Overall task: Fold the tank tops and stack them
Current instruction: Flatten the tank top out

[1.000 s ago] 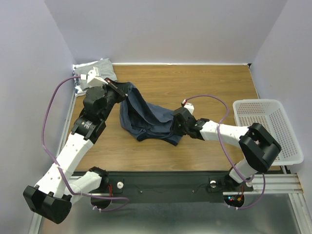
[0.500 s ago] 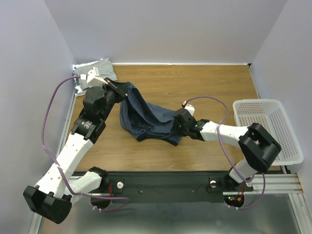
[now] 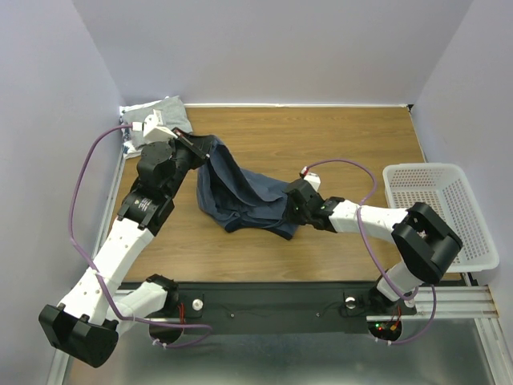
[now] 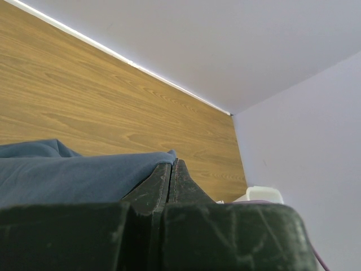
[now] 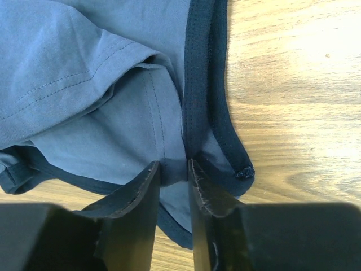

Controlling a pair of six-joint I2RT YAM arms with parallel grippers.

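The slate-blue tank top (image 3: 240, 192) lies crumpled on the middle of the wooden table, stretched between both grippers. My left gripper (image 3: 210, 147) is shut on its far-left corner; in the left wrist view (image 4: 172, 165) the blue cloth (image 4: 67, 175) drapes from the closed tips. My right gripper (image 3: 290, 210) is closing on its near-right edge; in the right wrist view (image 5: 174, 168) a fold of cloth (image 5: 113, 84) and its dark trim (image 5: 200, 84) sit between the fingers. The light grey top (image 3: 164, 111) lies in the far-left corner, with a bit of patterned cloth (image 3: 130, 144) beside it.
A white mesh basket (image 3: 437, 208) stands at the right table edge; its corner shows in the left wrist view (image 4: 262, 195). Walls close the table at the back and sides. Purple cables loop off both arms.
My right gripper has shifted very slightly toward the near side with the cloth edge. The left arm and the cloth's shape look unchanged.
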